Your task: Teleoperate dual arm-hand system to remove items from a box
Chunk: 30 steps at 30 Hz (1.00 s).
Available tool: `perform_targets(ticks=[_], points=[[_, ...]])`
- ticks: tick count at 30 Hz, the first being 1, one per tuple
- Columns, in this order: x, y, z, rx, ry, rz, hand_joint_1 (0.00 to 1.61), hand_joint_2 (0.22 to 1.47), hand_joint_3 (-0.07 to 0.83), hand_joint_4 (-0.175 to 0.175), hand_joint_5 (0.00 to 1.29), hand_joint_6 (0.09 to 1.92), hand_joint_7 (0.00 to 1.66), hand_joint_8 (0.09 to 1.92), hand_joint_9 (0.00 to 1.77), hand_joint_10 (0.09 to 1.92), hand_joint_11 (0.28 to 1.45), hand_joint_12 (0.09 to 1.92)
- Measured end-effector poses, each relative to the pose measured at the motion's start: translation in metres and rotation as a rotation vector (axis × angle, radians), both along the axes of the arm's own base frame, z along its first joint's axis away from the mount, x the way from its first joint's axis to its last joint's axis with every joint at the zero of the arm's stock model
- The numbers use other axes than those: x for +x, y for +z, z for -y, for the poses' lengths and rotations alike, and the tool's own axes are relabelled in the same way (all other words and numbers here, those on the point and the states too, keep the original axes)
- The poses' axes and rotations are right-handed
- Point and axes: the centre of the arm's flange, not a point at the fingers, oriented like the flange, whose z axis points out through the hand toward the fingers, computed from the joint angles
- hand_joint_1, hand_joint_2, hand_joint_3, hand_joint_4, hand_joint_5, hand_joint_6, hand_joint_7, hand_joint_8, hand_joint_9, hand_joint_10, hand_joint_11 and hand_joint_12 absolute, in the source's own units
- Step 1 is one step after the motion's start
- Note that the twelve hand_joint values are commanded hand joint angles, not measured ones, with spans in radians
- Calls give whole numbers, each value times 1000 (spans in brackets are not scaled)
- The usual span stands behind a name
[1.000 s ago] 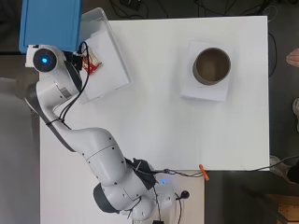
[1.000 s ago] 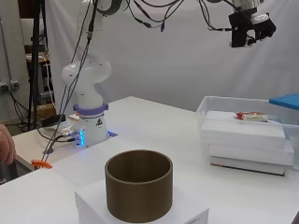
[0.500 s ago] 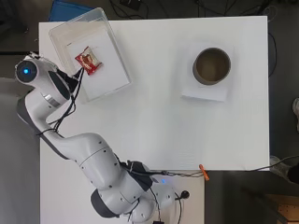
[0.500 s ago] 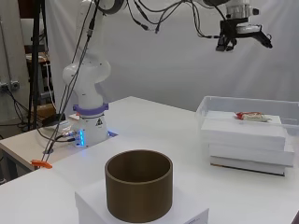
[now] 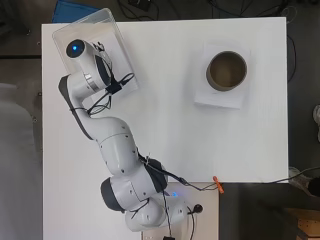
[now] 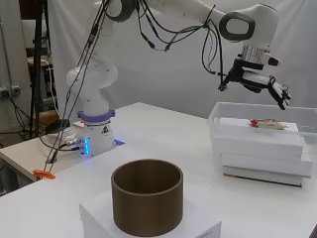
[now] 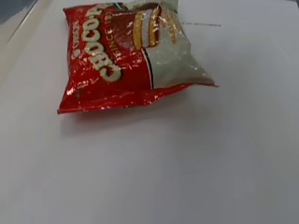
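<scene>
The white table carries the clear box, which holds white blocks under the fingers. The hand hangs above the box with fingers stretched out and holding nothing. The red snack packet lies inside the box, just below the fingertips.

I count: one clear box, one red snack packet, one brown round container, one white block under it, one hand.
</scene>
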Motion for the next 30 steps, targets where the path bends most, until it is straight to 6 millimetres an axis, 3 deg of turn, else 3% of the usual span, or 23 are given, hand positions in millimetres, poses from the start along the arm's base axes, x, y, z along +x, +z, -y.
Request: perform_targets(ticks=[2,8,9,10,11,12,13,14,15,17,23,24,27,30], points=[[7,-16,2,2,17,-5,125,883,-19,36,154,87,332,87,449,87,551,87],[25,-56,-6,16,118,-12,340,886,2,28,223,87,419,87,538,87,584,87],[27,-61,-7,22,133,-26,449,925,5,37,311,87,478,87,606,87,627,87],[28,-65,-7,33,141,-37,585,992,5,66,478,87,585,87,710,87,681,87],[29,-68,-7,53,140,-50,819,1085,-3,17,643,514,658,451,821,87,734,87],[29,-72,-6,76,127,-71,1046,1133,-11,-61,760,833,690,807,875,446,816,87],[31,-73,-5,87,119,-83,1190,1155,-9,-114,821,1021,699,1028,894,780,810,237],[34,-72,-6,101,115,-89,1268,1166,-5,-145,852,1122,705,1127,897,998,749,486],[37,-68,-5,118,119,-87,1309,1169,-3,-161,873,1165,710,1164,897,1118,686,681],[40,-54,-4,146,136,-70,1337,1169,-1,-173,898,1193,718,1162,893,1203,615,857],[14,-40,-1,142,149,-49,1345,1165,0,-175,905,1226,730,1126,903,1188,593,824],[10,-29,1,144,140,-41,1344,1170,0,-175,900,1231,723,1133,893,1203,597,828],[-1,57,21,172,99,93,1349,1159,1,-175,902,1187,750,1097,926,1200,601,925],[-30,111,50,190,50,176,1351,1156,1,-175,904,1177,757,1089,934,1197,600,947]])
